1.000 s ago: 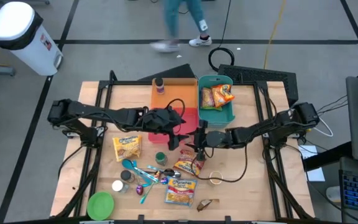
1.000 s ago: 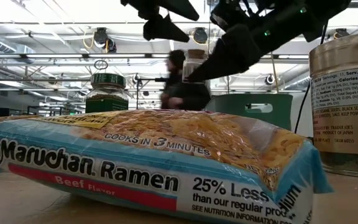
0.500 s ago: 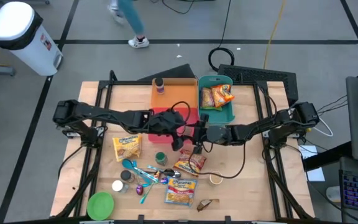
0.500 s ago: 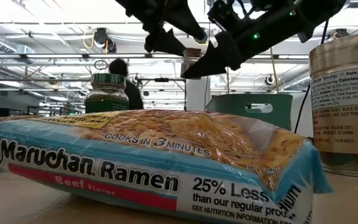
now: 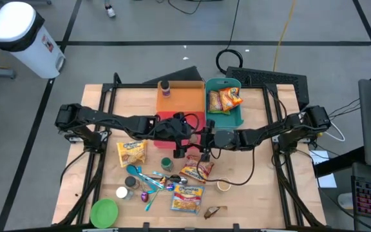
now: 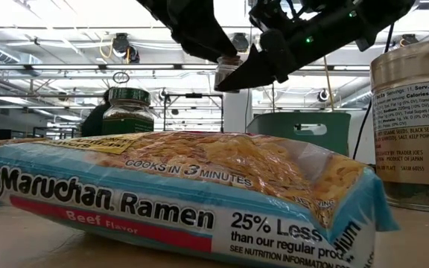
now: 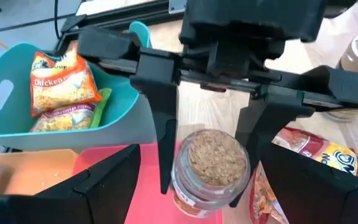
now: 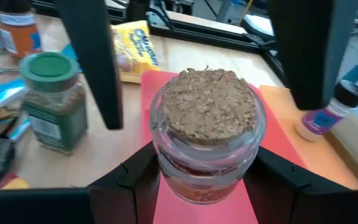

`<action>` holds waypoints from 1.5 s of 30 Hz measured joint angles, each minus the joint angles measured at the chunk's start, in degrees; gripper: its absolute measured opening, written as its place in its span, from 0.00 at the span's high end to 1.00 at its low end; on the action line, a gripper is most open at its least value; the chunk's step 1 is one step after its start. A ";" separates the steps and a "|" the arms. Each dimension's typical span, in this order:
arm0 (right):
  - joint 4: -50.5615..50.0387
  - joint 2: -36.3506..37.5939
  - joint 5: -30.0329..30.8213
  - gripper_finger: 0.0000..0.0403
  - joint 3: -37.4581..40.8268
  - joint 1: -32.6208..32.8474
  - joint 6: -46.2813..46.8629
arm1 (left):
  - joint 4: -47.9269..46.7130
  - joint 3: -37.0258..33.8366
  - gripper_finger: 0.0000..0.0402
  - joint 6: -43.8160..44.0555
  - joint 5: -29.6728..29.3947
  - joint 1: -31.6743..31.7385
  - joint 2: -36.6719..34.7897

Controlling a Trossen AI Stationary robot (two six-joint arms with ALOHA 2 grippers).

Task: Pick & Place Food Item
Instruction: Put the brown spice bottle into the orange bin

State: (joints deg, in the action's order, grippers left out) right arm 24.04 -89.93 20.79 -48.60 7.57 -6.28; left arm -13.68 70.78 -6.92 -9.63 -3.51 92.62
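Note:
A glass jar with a cork lid is upright between the fingers of my right gripper, over a red mat at the table's middle. It also shows in the left wrist view and the low view. My right gripper is shut on it. My left gripper is open at the jar. Its fingers stand on either side of the jar, apart from it. My right gripper pinches the jar's glass body, just below the cork, between its two fingers on opposite sides. The fingers slant down from the table's right side. The jar stays upright, cork up, lifted above the red mat.
A green-lidded spice jar stands near the grippers. Ramen packets, utensils and a green plate lie toward the near edge. A teal bin with snack packets and an orange tray stand at the far side.
My left gripper has come down a little, and its open fingers now stand around the jar. My right gripper has carried the jar a little toward the far edge and upward. The jar stays upright.

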 joint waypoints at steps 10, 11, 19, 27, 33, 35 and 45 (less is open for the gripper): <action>0.10 0.00 -0.01 0.56 0.00 0.00 -0.26 | -0.09 -0.02 0.16 1.05 2.53 0.04 0.00; 0.10 0.00 -0.01 0.56 0.00 0.00 -0.26 | -0.22 -0.02 0.16 0.99 2.99 0.04 0.00; 0.10 0.00 -0.06 0.56 0.00 0.00 -0.22 | -2.58 -0.02 0.16 -0.12 4.06 0.02 0.00; 0.10 0.00 -0.08 0.56 0.00 0.00 -0.20 | -2.19 -0.02 0.16 -0.32 4.02 0.02 0.00; 0.10 0.00 -0.10 0.56 0.00 0.00 -0.17 | -2.00 -0.02 0.16 -1.08 4.07 0.02 0.00; 0.10 0.00 -0.10 0.56 0.00 0.00 -0.17 | -1.84 -0.02 0.16 -1.95 4.07 0.02 0.00; 0.04 0.00 -0.12 0.55 0.00 0.00 -0.15 | -1.06 -0.03 0.16 -3.38 4.07 0.04 0.00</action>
State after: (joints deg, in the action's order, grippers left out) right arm 24.08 -89.93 20.67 -48.60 7.57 -6.44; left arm -14.74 70.76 -10.31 -5.56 -3.47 92.62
